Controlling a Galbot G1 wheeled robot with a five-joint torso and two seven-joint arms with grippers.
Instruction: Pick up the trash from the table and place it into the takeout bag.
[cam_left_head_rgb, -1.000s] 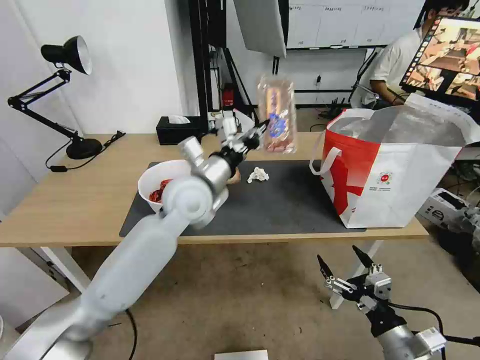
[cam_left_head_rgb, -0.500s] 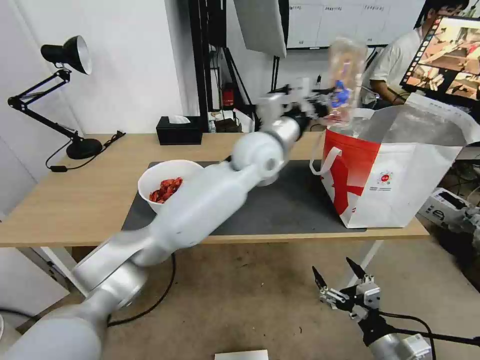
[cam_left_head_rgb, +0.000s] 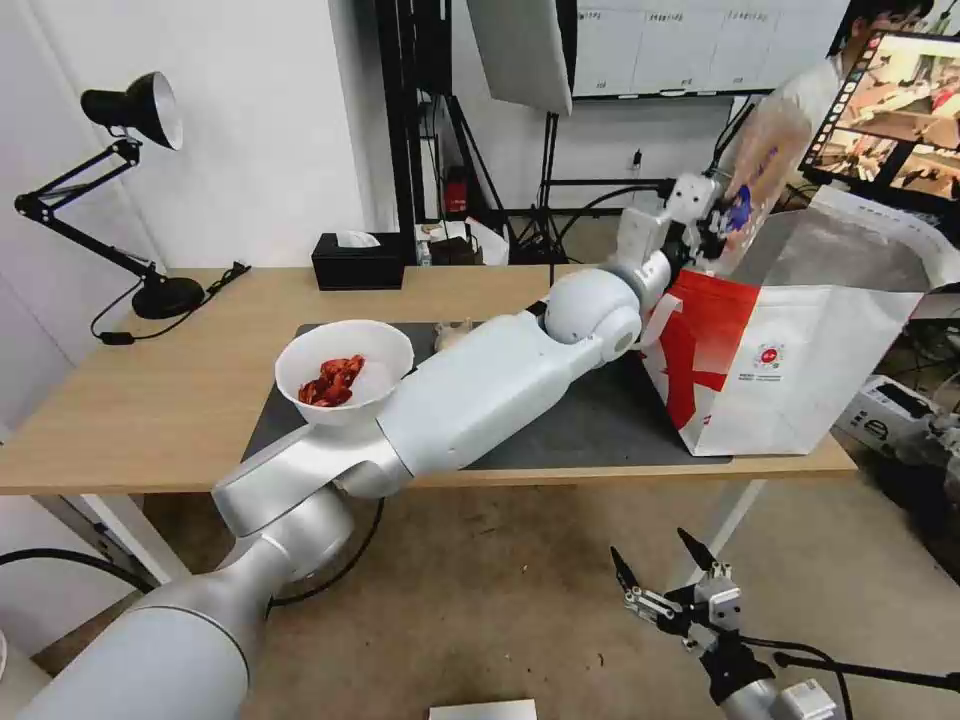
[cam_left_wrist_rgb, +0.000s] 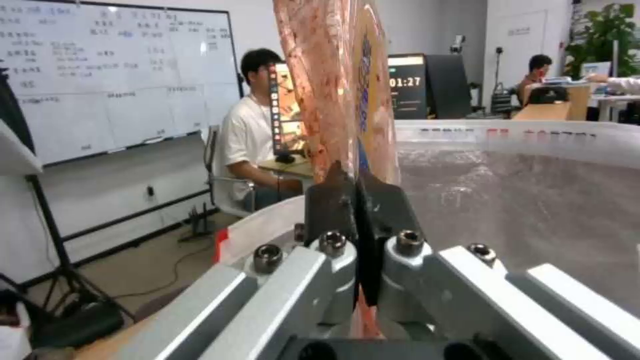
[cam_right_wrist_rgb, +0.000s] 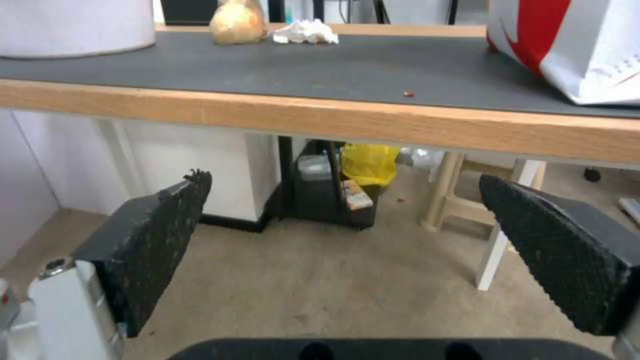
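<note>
My left gripper (cam_left_head_rgb: 720, 222) is shut on the edge of a clear plastic wrapper (cam_left_head_rgb: 765, 160) with reddish scraps. It holds the wrapper upright over the open mouth of the takeout bag (cam_left_head_rgb: 800, 350). In the left wrist view the black fingers (cam_left_wrist_rgb: 333, 200) pinch the wrapper (cam_left_wrist_rgb: 337, 85) above the bag's foil lining (cam_left_wrist_rgb: 520, 200). The white bowl (cam_left_head_rgb: 345, 375) of red shells sits on the dark mat. The small bag with a beige lump (cam_right_wrist_rgb: 237, 22) and the crumpled tissue (cam_right_wrist_rgb: 305, 32) lie on the mat. My right gripper (cam_left_head_rgb: 650, 548) hangs open below the table's front edge.
A black desk lamp (cam_left_head_rgb: 135, 110) and a black tissue box (cam_left_head_rgb: 357, 260) stand at the back of the table (cam_left_head_rgb: 150, 400). My left arm stretches across the mat (cam_left_head_rgb: 590, 420) and hides its middle. A monitor and a seated person are behind the bag.
My left arm has swung right with the wrapper, from above the middle of the mat to over the bag's mouth. The right gripper has drifted slightly lower and left.
</note>
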